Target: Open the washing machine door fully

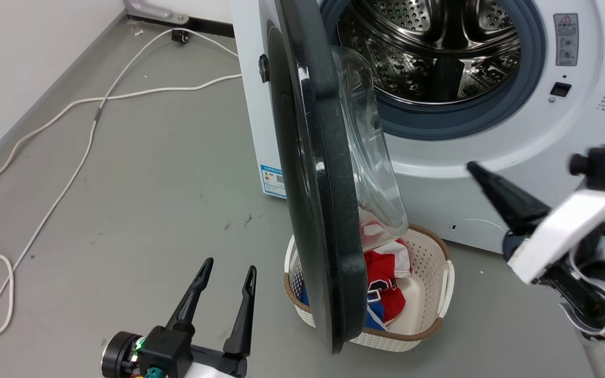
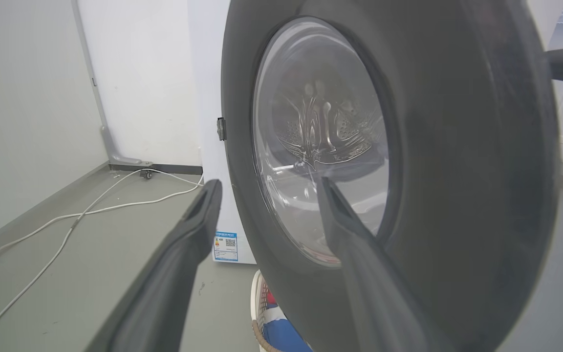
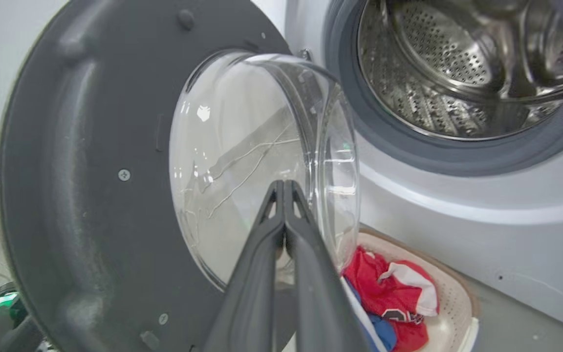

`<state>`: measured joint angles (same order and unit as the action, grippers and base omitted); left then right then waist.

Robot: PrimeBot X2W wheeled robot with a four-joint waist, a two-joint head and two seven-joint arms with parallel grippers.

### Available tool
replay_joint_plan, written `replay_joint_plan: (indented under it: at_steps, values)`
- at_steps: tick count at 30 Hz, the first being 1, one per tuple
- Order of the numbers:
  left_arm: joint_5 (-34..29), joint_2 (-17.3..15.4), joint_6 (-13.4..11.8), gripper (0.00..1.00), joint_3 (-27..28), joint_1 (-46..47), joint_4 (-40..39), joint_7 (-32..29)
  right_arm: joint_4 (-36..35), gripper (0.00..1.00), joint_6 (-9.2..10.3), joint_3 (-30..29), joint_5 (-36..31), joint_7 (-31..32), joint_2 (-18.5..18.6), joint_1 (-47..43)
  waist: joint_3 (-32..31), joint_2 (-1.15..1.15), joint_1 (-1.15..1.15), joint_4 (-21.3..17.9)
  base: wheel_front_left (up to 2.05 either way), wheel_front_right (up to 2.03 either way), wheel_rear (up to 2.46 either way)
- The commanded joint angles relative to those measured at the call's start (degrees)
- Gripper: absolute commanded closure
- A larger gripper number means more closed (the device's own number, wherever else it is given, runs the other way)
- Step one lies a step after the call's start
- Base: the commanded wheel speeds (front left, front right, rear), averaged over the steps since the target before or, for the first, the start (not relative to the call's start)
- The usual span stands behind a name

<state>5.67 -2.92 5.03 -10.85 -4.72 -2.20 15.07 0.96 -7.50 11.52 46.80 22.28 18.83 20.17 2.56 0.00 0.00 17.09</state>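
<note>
There is a white laundry basket (image 1: 428, 294) on the floor between my two grippers, with red, white and blue clothes (image 1: 386, 286) heaped in it.

My left gripper (image 1: 230, 264) sits low, fingers spread wide with nothing in them, aimed at the outer face of the washing machine door (image 1: 313, 210). My right gripper (image 1: 471, 167) has its fingers pressed together on nothing, pointing at the glass bowl (image 3: 242, 161) from the inner side.

The door stands out from the washing machine (image 1: 491, 173), roughly edge-on between the two, its lower edge over the basket. Left wrist cam gets the glossy outside, right wrist cam the screwed inner face.

Past the right tips is the open perforated drum (image 1: 428, 52). A white cable (image 1: 71, 157) trails beyond the left fingers.
</note>
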Motion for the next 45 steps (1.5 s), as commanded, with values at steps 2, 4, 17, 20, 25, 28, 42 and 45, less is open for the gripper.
replay_joint_plan:
  at_steps: [2, 4, 17, 20, 25, 28, 42, 45]
  values:
    - [-0.03, 0.05, -0.18, 0.00, 0.24, 0.26, -0.12, 0.16, 0.48, 1.00, 0.02, 0.18, -2.29, -6.66, 1.00, -2.52, -0.29, 0.00, 0.00, -0.22, 0.00, 0.00, 0.00]
    - [0.06, 0.05, -0.25, 0.00, 0.47, 0.15, -0.22, 0.16, 1.07, 1.00, 0.02, 0.95, -6.64, -13.25, 3.30, -4.17, -0.33, 0.00, 0.00, -0.41, 0.00, 0.00, 0.00]
    - [-0.05, 0.05, -0.15, 0.00, 2.04, -0.78, -0.50, 0.16, 9.58, 0.66, 0.02, -8.78, -31.65, -35.89, -6.07, -16.36, -0.57, 0.00, 0.00, -1.73, 0.00, 0.00, 0.00]
    - [-0.18, 0.05, 0.08, 0.00, 2.16, -1.05, -0.09, 0.16, 9.58, 0.00, 0.02, -12.27, -36.13, -37.01, -10.45, -18.77, -0.68, 0.00, 0.00, -1.90, 0.00, 0.00, 0.00]
    - [-0.37, 0.05, 0.40, 0.00, 2.04, -0.96, 1.01, 0.16, 8.89, 0.00, 0.02, -14.17, -40.03, -37.49, -13.84, -21.74, -0.71, 0.00, 0.00, -2.22, 0.00, 0.00, 0.00]
    - [-0.42, 0.05, 0.44, 0.00, 1.89, -0.87, 1.43, 0.16, 7.65, 0.00, 0.02, -15.19, -40.14, -37.53, -14.79, -22.33, -0.72, 0.00, 0.00, -2.33, 0.00, 0.00, 0.00]
    - [-0.39, 0.05, 0.15, 0.00, 1.44, -0.40, 2.03, 0.16, 3.12, 0.00, 0.02, -15.19, -39.82, -37.47, -15.90, -23.59, -0.56, 0.00, 0.00, -2.87, 0.00, 0.00, 0.00]
    - [-0.25, 0.05, 0.13, 0.00, 1.39, -0.30, 1.98, 0.16, 2.84, 0.00, 0.02, -15.16, -39.78, -37.47, -15.95, -23.85, -0.62, 0.00, 0.00, -2.83, 0.00, 0.00, 0.00]
